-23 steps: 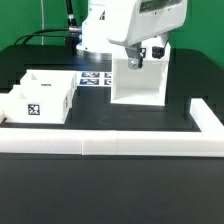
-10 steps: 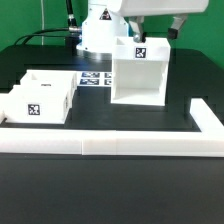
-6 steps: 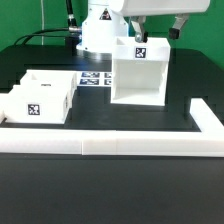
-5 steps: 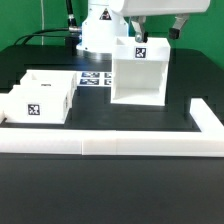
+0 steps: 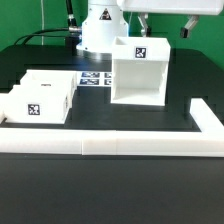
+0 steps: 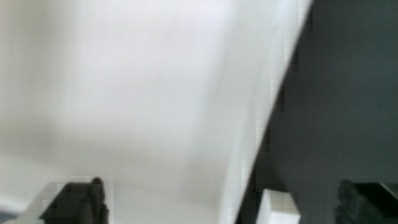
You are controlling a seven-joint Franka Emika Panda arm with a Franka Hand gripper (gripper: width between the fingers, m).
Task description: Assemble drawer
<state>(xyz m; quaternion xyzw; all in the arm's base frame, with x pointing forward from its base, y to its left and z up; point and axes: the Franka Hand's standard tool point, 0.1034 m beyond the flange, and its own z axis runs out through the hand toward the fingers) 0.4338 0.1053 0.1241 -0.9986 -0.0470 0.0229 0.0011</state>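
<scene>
The white drawer casing (image 5: 140, 75) stands upright on the black table, its open side toward the camera and a square tag on its top rim. Two white open-top trays (image 5: 38, 98) sit side by side at the exterior view's left; the front one shows a tag. My gripper (image 5: 163, 28) hangs open and empty just above the casing, apart from it. In the wrist view the gripper (image 6: 222, 205) looks down on the casing's white surface (image 6: 143, 100), with one dark fingertip (image 6: 75, 202) at each side and nothing between them.
A long low white wall (image 5: 110, 148) runs along the table's front and turns back at the exterior view's right (image 5: 210, 120). The marker board (image 5: 95, 80) lies flat between the trays and the casing. The robot's base (image 5: 100, 35) stands behind it.
My gripper was down at the casing's top rim; still open, it has moved sideways, turned and risen a little, now mostly out of the top of the exterior view. The casing and trays have not moved.
</scene>
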